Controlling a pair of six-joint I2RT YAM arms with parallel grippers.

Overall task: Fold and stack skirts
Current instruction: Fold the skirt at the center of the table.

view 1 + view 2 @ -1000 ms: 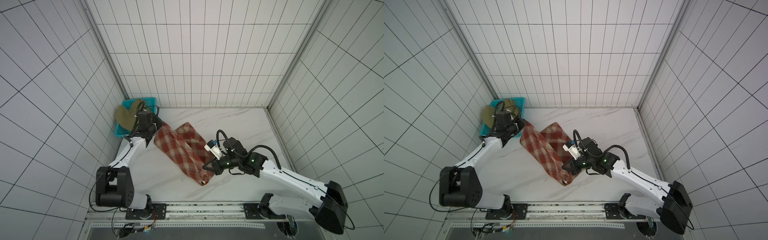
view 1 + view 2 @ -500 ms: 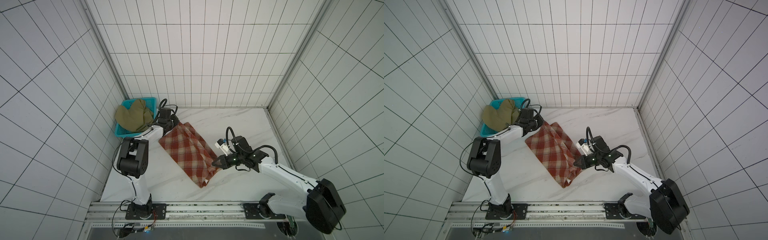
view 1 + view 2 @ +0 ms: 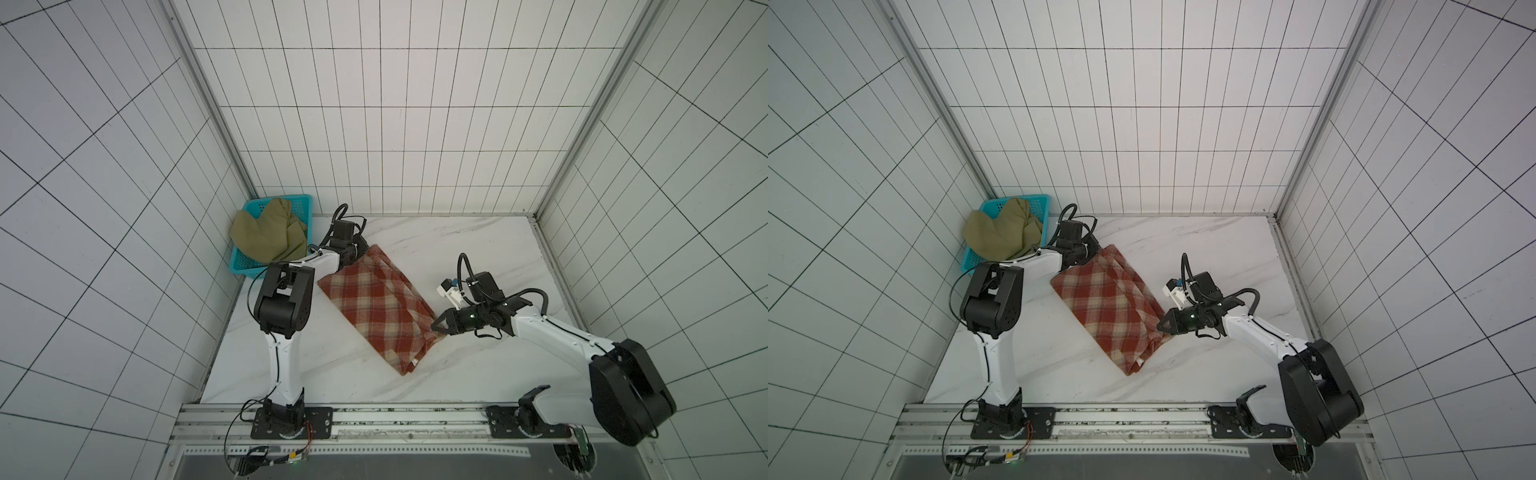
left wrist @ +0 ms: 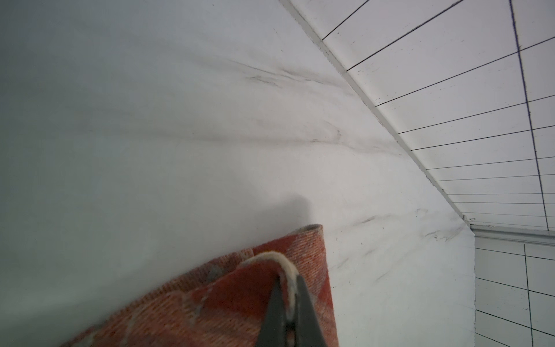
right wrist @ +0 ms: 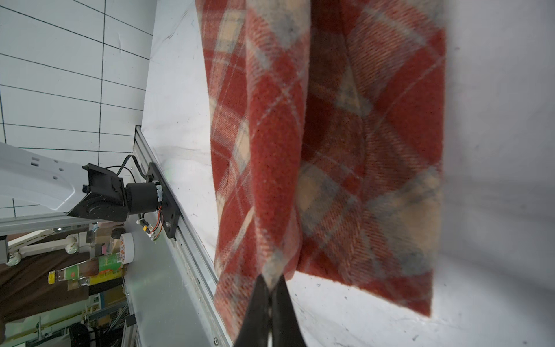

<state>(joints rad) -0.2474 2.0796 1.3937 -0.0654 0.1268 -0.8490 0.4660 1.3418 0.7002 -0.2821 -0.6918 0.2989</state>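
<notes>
- The tabletop is white marble and mostly bare, so there is room to lay cloth flat.
- The plaid skirt lies near the middle as a long doubled strip, set diagonally from the far left corner toward the right arm. It looks like thick, woolly cloth: soft and limp, light enough to lift, and likely to sag between two holds. The layered corners and hems look like the best places to pinch, since both layers are caught there.
- The olive skirt is heaped unfolded in the basket and spills over its rim. It is probably thinner and floppier, and it would need spreading out first.
- The teal basket sits in the far left corner against the wall.
- The right fingers are pressed together on a folded edge at the near end of the plaid skirt.
- The left fingers are clamped on the far corner, over its cream lining edge.
</notes>
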